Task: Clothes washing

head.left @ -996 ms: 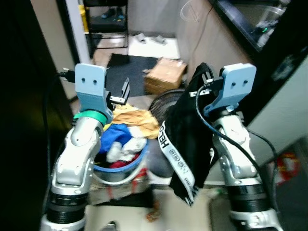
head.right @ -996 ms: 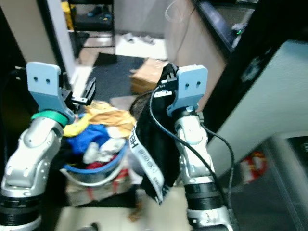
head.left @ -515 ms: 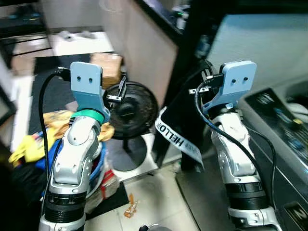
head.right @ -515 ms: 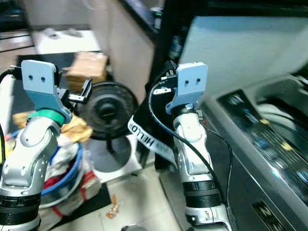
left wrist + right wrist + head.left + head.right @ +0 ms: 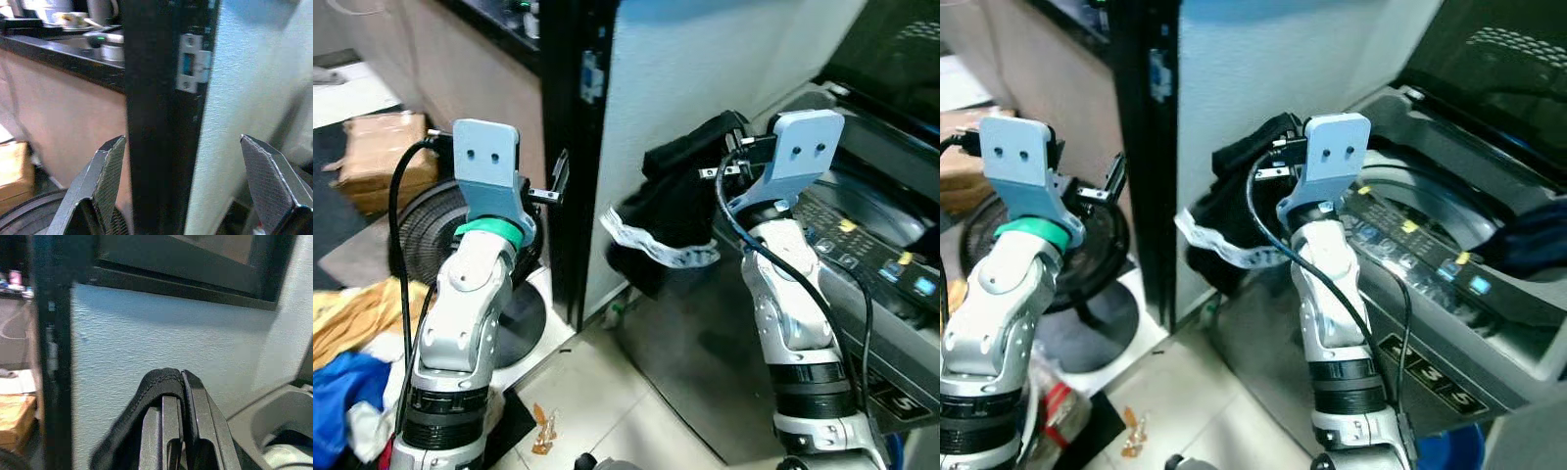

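My right gripper (image 5: 732, 157) is shut on a black garment (image 5: 677, 201) with a white lettered band (image 5: 658, 249), holding it chest-high. In the right wrist view the cloth drapes over the shut fingers (image 5: 168, 428). The garment hangs beside the front left corner of a grey top-loading washing machine (image 5: 1430, 269); its lid (image 5: 1498, 59) stands up and its tub rim (image 5: 1408, 196) shows. A dark blue item (image 5: 1538, 235) lies at the tub's far edge. My left gripper (image 5: 558, 176) is raised and open, holding nothing, facing a black door-frame post (image 5: 164, 112).
A pale textured wall (image 5: 705, 69) stands behind the washer. A black floor fan (image 5: 426, 225) is at the left, with a cardboard box (image 5: 377, 147) beyond it. A pile of yellow and blue clothes (image 5: 347, 343) lies at lower left. Tiled floor (image 5: 597, 401) lies between my arms.
The view has swung right, from the laundry basket past the fan to the washing machine. The black garment stays in my right gripper and now swings out sideways. The left gripper stays open.
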Motion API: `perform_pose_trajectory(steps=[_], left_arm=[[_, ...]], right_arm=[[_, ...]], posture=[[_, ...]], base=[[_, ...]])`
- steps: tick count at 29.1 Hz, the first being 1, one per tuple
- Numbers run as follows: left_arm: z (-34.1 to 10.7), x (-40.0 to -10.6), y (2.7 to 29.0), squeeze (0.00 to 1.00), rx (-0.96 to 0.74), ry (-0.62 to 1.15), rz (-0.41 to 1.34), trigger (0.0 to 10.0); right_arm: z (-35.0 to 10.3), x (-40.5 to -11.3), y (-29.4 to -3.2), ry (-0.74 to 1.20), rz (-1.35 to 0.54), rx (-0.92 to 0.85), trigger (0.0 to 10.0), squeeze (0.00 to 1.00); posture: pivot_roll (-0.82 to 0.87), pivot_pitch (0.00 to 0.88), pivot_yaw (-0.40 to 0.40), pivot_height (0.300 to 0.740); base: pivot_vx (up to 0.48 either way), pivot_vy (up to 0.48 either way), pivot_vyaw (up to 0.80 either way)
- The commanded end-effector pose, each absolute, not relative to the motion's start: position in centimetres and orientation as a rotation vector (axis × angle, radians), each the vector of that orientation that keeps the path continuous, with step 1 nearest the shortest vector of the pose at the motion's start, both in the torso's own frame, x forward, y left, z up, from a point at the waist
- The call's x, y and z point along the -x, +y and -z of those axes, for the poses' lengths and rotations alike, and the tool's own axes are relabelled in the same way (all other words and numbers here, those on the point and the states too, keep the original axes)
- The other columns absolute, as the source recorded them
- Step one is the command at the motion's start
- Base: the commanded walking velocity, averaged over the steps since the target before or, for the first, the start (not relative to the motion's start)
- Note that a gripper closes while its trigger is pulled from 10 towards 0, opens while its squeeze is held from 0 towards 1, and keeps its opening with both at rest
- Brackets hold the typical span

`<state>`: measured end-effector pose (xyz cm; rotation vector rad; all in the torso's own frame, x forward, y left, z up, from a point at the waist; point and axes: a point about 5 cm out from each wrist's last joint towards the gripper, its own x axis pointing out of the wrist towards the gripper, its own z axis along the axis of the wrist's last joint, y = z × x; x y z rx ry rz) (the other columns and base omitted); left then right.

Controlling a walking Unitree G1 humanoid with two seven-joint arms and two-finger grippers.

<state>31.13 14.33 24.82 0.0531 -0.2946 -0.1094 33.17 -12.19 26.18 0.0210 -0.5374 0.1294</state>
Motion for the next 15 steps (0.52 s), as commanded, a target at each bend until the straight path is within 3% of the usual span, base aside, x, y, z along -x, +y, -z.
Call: perform_pose_trajectory(steps=[1,6,9,15], left_arm=[[-24.85,-31.11,14.26,0.0,-0.052,-0.293,0.112,10.0],[-24.88,-31.14,14.29,0.0,-0.055,-0.294,0.112,10.0],[-24.9,-31.15,14.31,0.0,-0.059,-0.293,0.112,10.0],[-24.87,-31.17,14.32,0.0,-0.062,-0.292,0.11,10.0]], right_arm=[[-26.27,-33.29,-12.5,-0.529,-0.115,-0.048,10.0,0.0],[-26.31,-33.39,-12.58,-0.524,-0.11,-0.068,10.0,0.0],[-26.36,-33.48,-12.63,-0.521,-0.109,-0.074,10.0,0.0],[-26.3,-33.63,-12.67,-0.508,-0.107,-0.093,10.0,0.0]], posture=[[0.03,0.008,-0.052,0.74],[0.04,0.008,-0.051,0.74],[0.04,0.008,-0.05,0.74],[0.04,0.005,-0.051,0.74]], base=[[0.0,0.0,-0.8],[0.0,0.0,-0.8],[0.0,0.0,0.0],[0.0,0.0,-0.8]])
